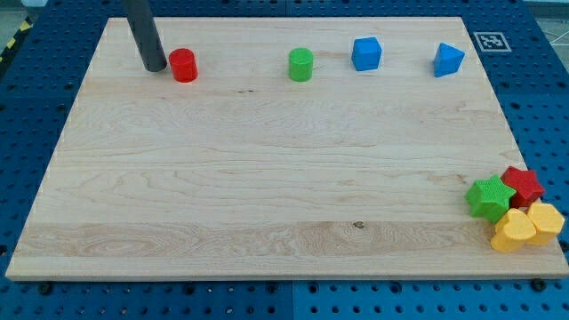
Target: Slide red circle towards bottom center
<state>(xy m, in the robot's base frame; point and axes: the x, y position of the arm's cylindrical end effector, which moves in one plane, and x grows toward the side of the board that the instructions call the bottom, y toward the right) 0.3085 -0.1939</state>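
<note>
The red circle (183, 65) is a short red cylinder near the view's top left of the wooden board (267, 169). My tip (155, 68) is the lower end of a dark rod that comes down from the view's top edge. It stands just left of the red circle, very close to it; whether they touch cannot be told.
A green circle (300, 64), a blue cube (365, 53) and a blue triangle (448, 60) line up along the view's top. A green star (490, 196), a red star (523, 185) and two yellow blocks (513, 232) (544, 220) cluster at the bottom right corner.
</note>
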